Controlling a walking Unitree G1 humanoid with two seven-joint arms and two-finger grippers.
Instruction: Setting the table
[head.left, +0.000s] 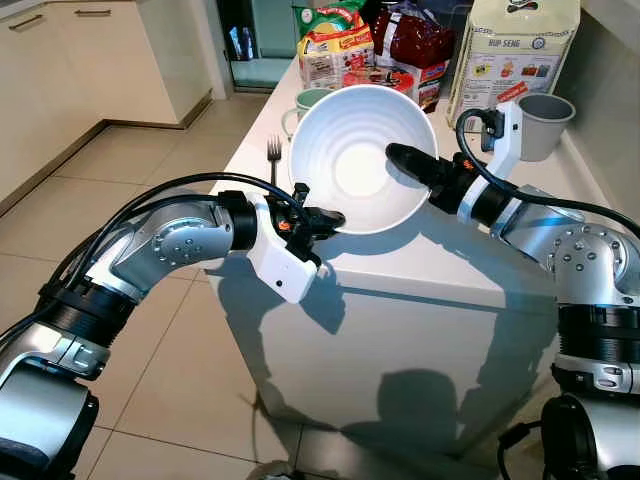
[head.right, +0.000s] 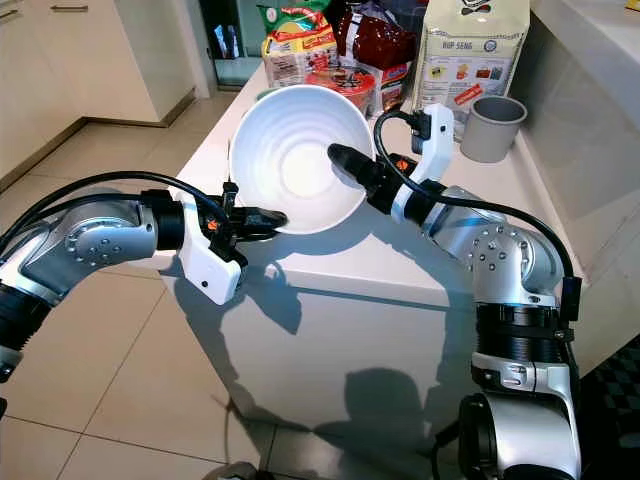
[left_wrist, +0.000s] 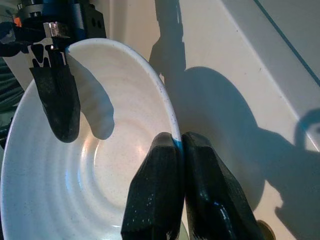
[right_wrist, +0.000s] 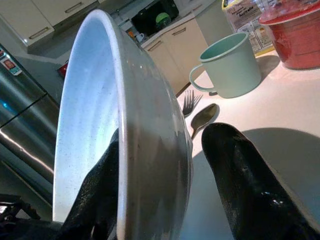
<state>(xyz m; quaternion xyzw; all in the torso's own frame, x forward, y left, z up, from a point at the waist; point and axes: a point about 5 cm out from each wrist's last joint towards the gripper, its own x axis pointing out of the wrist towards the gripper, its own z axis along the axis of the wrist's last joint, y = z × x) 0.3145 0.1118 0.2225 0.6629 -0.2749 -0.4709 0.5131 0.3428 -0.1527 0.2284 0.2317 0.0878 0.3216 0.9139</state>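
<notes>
A white ribbed bowl (head.left: 350, 170) is held tilted, its inside facing me, over the front part of the white counter (head.left: 420, 260). My left gripper (head.left: 335, 218) is shut on its lower rim; the left wrist view has the two fingertips (left_wrist: 167, 155) pinched on the edge. My right gripper (head.left: 405, 160) straddles the right rim. One of its fingers (right_wrist: 100, 185) lies inside the bowl (right_wrist: 90, 115). The other finger (right_wrist: 240, 175) stands behind the wall with a gap, so that gripper is open.
Behind the bowl on the counter are a mint mug (right_wrist: 230, 67), a fork (head.left: 274, 155) and a spoon (right_wrist: 202, 117). Food packets (head.left: 335, 45), a large paper bag (head.left: 515, 50) and a grey cup (head.left: 545, 120) stand further back. Tiled floor (head.left: 120, 180) lies to the left.
</notes>
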